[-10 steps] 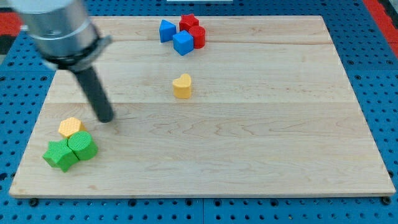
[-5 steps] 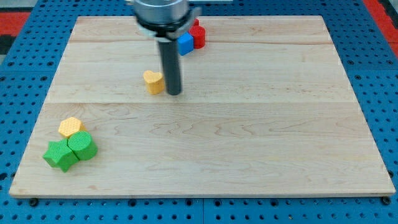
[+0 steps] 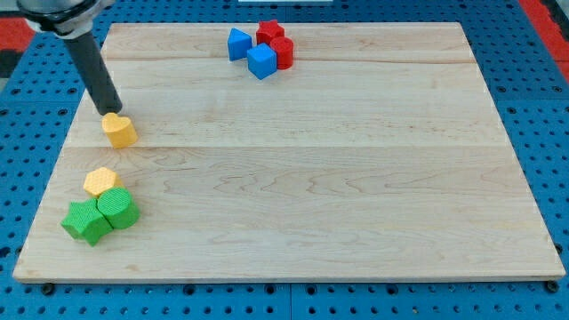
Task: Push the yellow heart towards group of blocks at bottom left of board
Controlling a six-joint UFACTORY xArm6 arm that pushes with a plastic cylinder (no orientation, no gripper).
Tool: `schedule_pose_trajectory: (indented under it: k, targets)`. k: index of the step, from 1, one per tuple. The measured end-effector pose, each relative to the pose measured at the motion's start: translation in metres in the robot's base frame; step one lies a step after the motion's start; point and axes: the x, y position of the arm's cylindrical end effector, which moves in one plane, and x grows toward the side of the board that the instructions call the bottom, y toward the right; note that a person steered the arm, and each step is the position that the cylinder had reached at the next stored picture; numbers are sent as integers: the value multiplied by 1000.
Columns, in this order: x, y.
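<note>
The yellow heart (image 3: 119,130) lies near the board's left edge, above the bottom-left group. My tip (image 3: 108,112) touches the heart's upper left side, with the rod leaning up to the view's top left. The bottom-left group holds a yellow hexagon (image 3: 101,181), a green cylinder (image 3: 116,208) and a green star-shaped block (image 3: 86,221), packed together. The heart sits a short gap above the yellow hexagon.
At the view's top a second group holds a blue triangular block (image 3: 237,43), a blue cube (image 3: 262,61) and two red blocks (image 3: 276,42). The wooden board (image 3: 356,178) lies on a blue pegboard surface.
The yellow heart has slid left across the board, from near the middle top to the left edge. My tip moved from the heart's right side to its upper left.
</note>
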Motion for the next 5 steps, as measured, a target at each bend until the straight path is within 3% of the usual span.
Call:
schedule_pose_trajectory:
  k: [1, 2, 5]
  targets:
    - [15, 23]
    - [-2, 37]
    - [78, 45]
